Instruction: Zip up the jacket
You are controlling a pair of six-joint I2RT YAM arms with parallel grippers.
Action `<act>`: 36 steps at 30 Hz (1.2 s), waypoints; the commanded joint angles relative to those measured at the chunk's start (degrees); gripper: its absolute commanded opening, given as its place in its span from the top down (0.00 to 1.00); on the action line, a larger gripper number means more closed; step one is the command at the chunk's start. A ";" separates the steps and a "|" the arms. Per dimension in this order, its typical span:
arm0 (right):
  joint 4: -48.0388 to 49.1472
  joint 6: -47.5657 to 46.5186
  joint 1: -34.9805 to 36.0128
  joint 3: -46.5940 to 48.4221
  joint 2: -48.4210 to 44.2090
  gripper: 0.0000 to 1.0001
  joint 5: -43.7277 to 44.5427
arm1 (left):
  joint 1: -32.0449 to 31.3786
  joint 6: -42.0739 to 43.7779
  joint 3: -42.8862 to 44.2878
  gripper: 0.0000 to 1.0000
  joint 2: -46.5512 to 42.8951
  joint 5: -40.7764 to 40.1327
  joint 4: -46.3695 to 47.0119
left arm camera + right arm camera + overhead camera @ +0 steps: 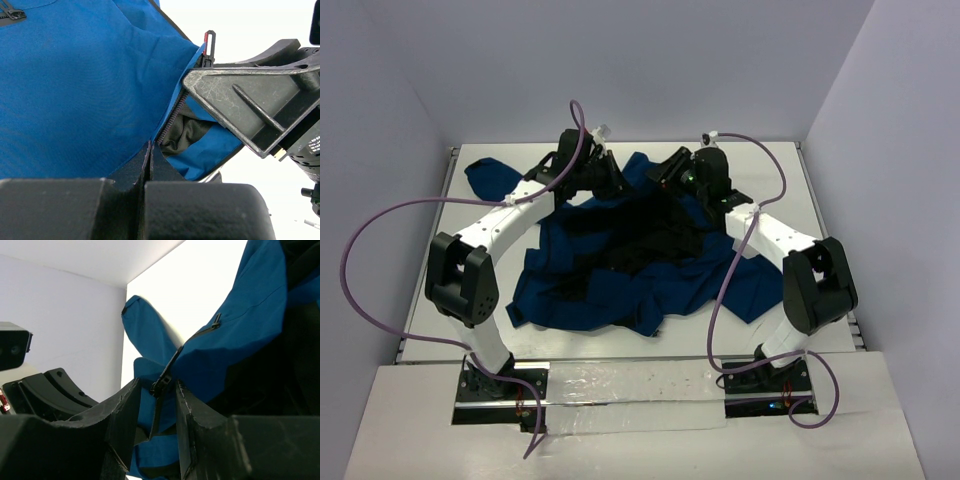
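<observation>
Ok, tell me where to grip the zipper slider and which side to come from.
Grip the slider body, not the thin pull tab sticking up from it. Come in along the zipper line, as the right gripper sits, one finger on either side. The left gripper pins the jacket edge.

The jacket (240,325) past the right wrist view's right edge; zipper (172,117) top between the right pincer's fingers.

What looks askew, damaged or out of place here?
The navy-blue fabric jacket lies bunched and twisted, black lining exposed at its middle and one sleeve stretched toward the far-left corner. No damage or spill shows.
</observation>
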 commanded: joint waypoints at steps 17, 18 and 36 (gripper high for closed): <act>0.95 -1.47 0.68 4.40 1.99 0.83 0.97 | 0.02 1.43 -1.39 1.00 -5.75 2.04 1.65; 0.91 -1.57 0.68 4.43 1.93 0.85 1.00 | 0.05 1.49 -1.62 1.00 -6.00 1.92 1.59; 25.25 -5.88 -5.18 0.94 -2.30 1.00 -38.26 | 8.07 1.28 -11.76 0.01 -15.58 13.58 15.75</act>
